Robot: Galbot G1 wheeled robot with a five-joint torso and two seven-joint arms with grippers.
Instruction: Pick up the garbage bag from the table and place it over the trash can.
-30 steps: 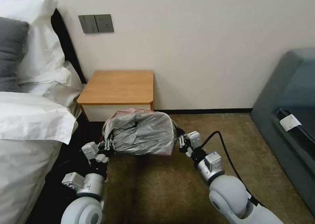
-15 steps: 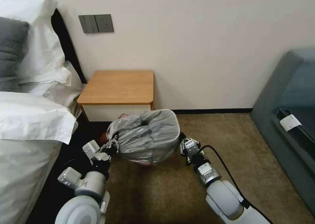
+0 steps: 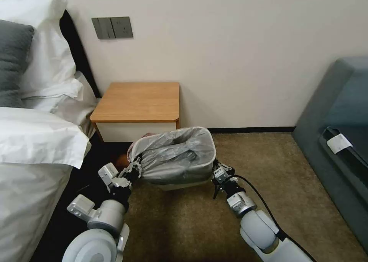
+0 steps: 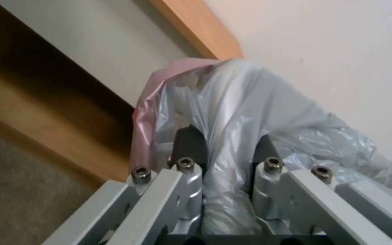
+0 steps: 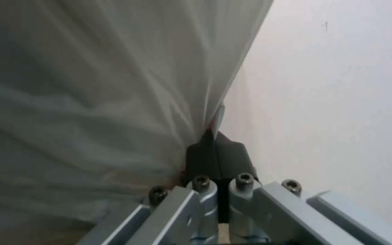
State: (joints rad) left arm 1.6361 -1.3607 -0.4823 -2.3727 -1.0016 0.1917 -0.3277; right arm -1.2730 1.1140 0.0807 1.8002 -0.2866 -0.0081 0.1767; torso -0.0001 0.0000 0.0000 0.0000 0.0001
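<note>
Grey garbage bag (image 3: 174,154) — over trash can (image 3: 180,185)

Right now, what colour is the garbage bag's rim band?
Pinkish-red, clearest in the left wrist view on the garbage bag.

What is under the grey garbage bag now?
Under the garbage bag a strip of the beige trash can shows; its rim and inside are covered. The left claw and right claw pinch the bag at its two sides.

No readable text, brand, number or sign appears anywhere; the white tag (image 3: 339,142) on the dark strap at the right carries no legible print; the grey wall switch plate (image 3: 112,27) at far left bears no markings.
</note>
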